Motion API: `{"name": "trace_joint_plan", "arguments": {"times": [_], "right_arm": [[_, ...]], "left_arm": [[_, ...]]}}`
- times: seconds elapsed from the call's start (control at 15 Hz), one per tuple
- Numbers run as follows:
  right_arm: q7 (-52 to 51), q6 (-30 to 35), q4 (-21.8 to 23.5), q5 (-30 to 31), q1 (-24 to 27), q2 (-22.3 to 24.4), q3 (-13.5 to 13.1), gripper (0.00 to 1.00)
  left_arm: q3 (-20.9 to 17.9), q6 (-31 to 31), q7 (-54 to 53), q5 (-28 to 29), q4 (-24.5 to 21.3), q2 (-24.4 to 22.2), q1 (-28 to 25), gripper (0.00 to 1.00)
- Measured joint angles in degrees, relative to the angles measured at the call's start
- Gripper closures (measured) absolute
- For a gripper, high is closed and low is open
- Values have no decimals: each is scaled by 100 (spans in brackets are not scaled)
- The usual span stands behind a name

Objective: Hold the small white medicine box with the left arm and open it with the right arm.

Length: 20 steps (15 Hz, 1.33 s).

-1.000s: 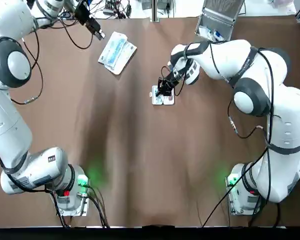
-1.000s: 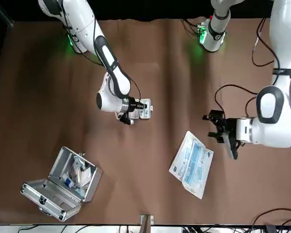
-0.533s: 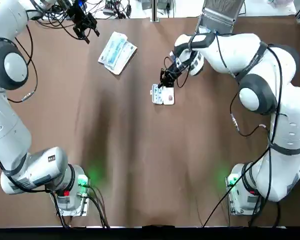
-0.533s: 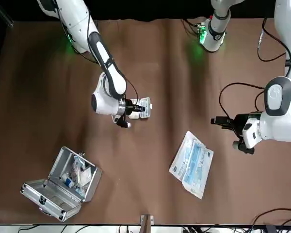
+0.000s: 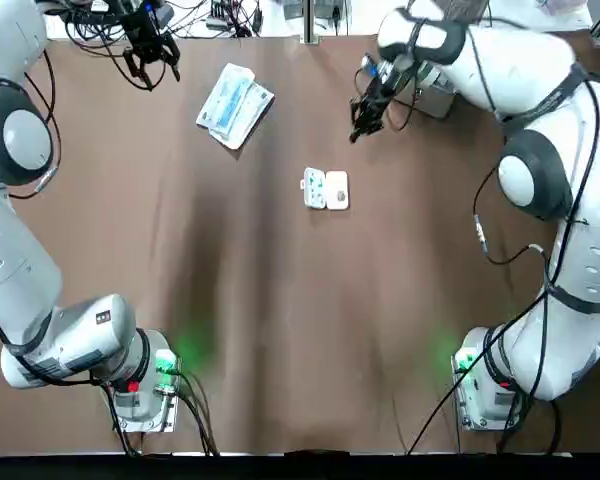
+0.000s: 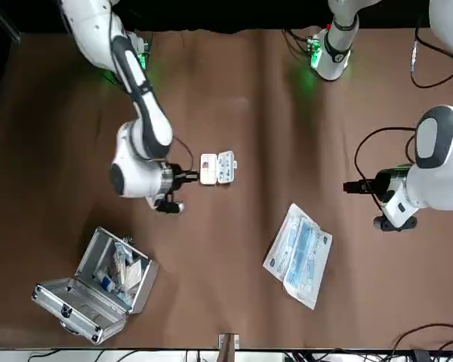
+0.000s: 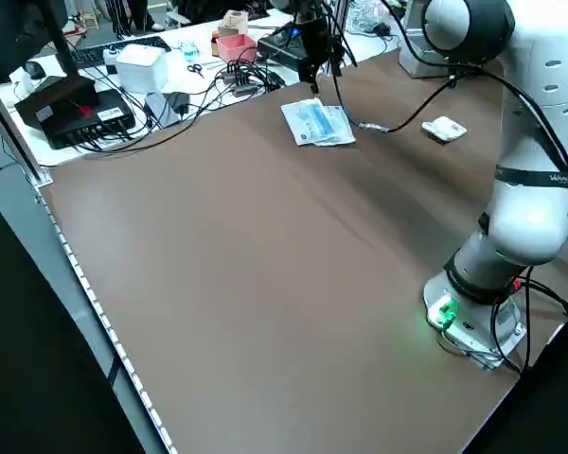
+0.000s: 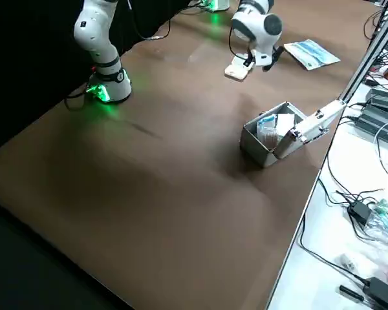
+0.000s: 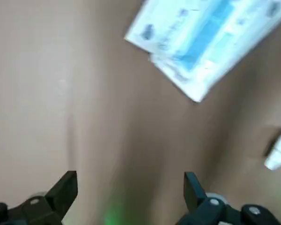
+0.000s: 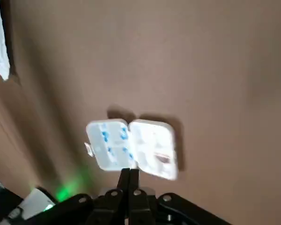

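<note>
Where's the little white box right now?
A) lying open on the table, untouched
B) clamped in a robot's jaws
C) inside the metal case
A: the small white medicine box lies spread open on the brown table, with nothing touching it.

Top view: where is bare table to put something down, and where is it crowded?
Bare: the wide stretch of table between the open medicine box and the arm bases. Crowded: the far edge, with the left gripper, blue-white packet, right gripper and metal case.
</note>
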State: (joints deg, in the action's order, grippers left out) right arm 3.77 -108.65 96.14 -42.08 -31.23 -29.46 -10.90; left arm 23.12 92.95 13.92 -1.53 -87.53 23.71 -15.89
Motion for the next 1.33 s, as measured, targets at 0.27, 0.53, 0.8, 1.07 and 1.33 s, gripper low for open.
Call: {"name": "trace_joint_plan", "arguments": {"times": [0.27,0.53,0.8,1.07,1.33], "right_arm": [[15,1163,-867,810,25,46,-702,96],[-108,1813,-1546,1938,27,49,-1079,78],[-806,2312,-1869,2211,27,58,-1335,59],[-1001,2349,-1999,2333,20,280,-1526,24],[-1014,2436,-2013,2357,43,738,-1640,1]], "left_arm": [[14,-325,408,423,28,-232,90,0],[50,-969,383,751,451,-570,92,0],[245,-1365,252,928,834,-727,94,0],[220,-1397,-521,934,856,-856,53,0],[184,-1398,-723,934,856,-853,-10,0]]}}
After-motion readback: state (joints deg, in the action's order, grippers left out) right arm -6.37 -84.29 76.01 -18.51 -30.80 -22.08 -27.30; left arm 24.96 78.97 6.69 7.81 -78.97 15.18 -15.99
